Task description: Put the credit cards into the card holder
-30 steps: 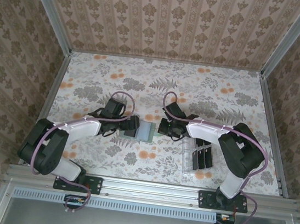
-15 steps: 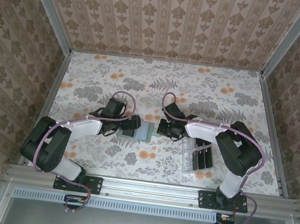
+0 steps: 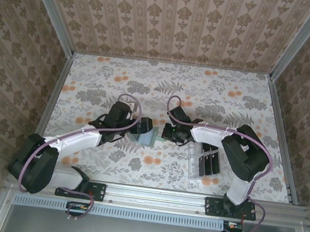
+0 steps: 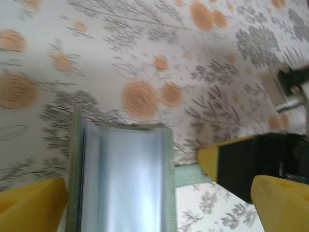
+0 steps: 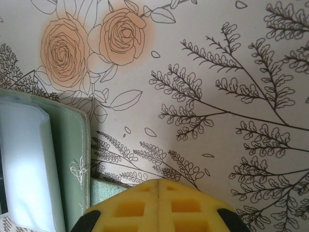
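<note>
The card holder (image 3: 148, 135) is a sage-green wallet lying open mid-table, its grey-blue inside (image 4: 123, 179) facing up. My left gripper (image 3: 141, 128) is open, its yellow fingertips (image 4: 30, 204) wide apart on either side of the wallet (image 4: 154, 208). My right gripper (image 3: 167, 132) is shut. Its yellow pads (image 5: 159, 209) meet over a green flap (image 5: 108, 187) that sticks out from the wallet's right edge (image 5: 70, 154). Whether they press or pinch that flap I cannot tell. The black credit cards (image 3: 211, 161) stand in a clear rack (image 3: 195, 164) right of the wallet.
The floral tablecloth (image 3: 220, 101) covers the whole table inside patterned walls. The rack stands under my right forearm (image 3: 212, 135). An aluminium rail (image 3: 150, 194) runs along the near edge.
My left arm has stretched forward and its gripper has shifted right over the wallet, which now looks slightly tilted. The right gripper has edged a little left.
</note>
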Available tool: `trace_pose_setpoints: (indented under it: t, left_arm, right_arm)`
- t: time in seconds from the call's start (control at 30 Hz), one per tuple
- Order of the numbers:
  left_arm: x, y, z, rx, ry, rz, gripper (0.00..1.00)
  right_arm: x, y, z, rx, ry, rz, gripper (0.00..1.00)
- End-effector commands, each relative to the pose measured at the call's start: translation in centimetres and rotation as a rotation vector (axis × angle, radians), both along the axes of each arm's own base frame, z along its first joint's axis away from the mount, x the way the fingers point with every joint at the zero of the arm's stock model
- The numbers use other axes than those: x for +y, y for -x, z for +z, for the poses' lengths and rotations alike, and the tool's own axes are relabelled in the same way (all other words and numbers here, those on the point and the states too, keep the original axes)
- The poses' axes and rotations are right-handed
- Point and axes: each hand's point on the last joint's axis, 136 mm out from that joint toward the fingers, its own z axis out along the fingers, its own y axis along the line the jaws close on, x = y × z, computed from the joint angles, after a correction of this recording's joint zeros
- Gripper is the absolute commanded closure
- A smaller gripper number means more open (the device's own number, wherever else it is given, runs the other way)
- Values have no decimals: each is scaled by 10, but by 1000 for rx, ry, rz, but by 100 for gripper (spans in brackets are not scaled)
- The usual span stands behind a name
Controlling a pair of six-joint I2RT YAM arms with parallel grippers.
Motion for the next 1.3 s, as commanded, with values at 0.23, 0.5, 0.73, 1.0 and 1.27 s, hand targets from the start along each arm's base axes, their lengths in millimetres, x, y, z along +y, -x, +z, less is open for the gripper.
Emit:
trace_pose_setpoints:
  t: [0.23, 0.5, 0.73, 1.0, 1.27]
  left_arm:
    - [-41, 8, -25, 43, 13, -22, 0]
    - [-35, 8, -32, 45, -8, 1, 0]
    - [-40, 15, -47, 64, -9, 17, 0]
    - [-38, 18, -50, 50, -49, 17, 0]
    - [-23, 8, -2, -41, -70, 3, 0]
  right_arm:
    - [5, -9, 15, -27, -42, -7, 91]
    - [-5, -7, 30, -52, -56, -31, 66]
    - [-21, -7, 56, -97, -57, -60, 62]
    - [-30, -6, 66, -109, -51, -75, 62]
    - [-22, -6, 73, -106, -88, -58, 62]
